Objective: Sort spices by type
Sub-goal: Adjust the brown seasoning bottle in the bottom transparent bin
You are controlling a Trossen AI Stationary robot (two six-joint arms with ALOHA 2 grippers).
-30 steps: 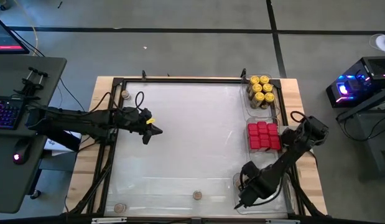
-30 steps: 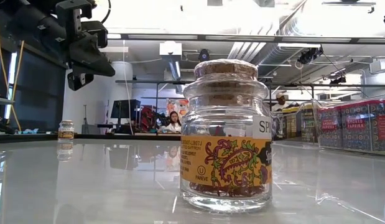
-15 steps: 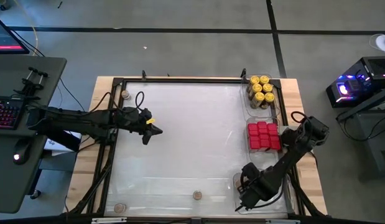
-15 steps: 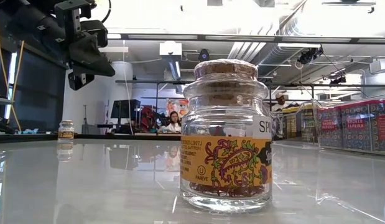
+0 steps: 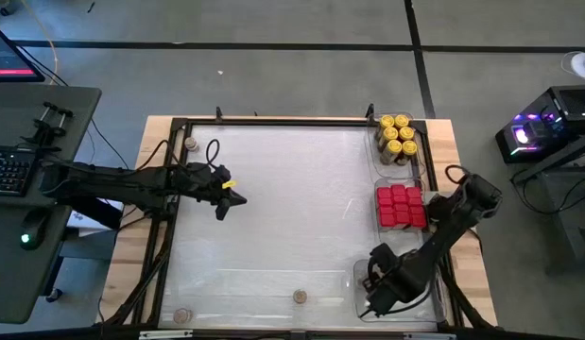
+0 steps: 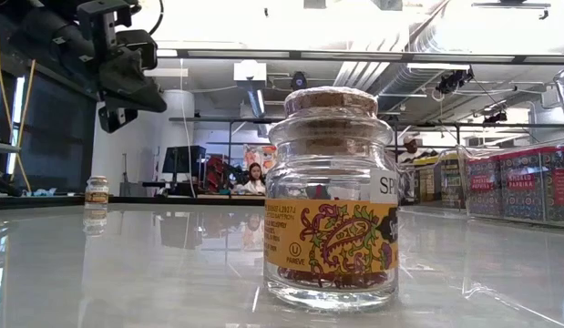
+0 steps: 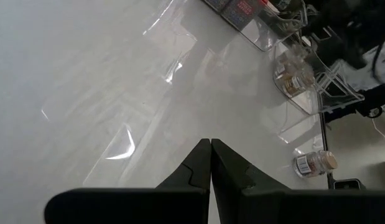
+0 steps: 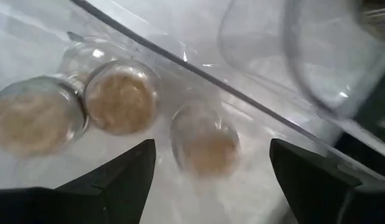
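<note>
The right gripper is hanging over the clear tray at the table's near right corner, its fingers spread wide with nothing between them. Directly below them a cork-topped jar is standing free inside the tray, beside two more jars of its kind; judging by that, this tray is serving as the bin for the brownish-topped sort, and the jar under the fingers looks just set down.

The left gripper is waiting above the left half of the table, its fingers pressed together and carrying nothing, clear of the right arm's working corner.

The other kinds are lying grouped along the right edge: the yellow-lidded jars in the far tray and the red tins in a block at the middle. Still unsorted are a cork-topped jar at the near edge, which is filling the low view, another at the near left corner, and one at the far left corner. These probably belong with the three in the near tray.
</note>
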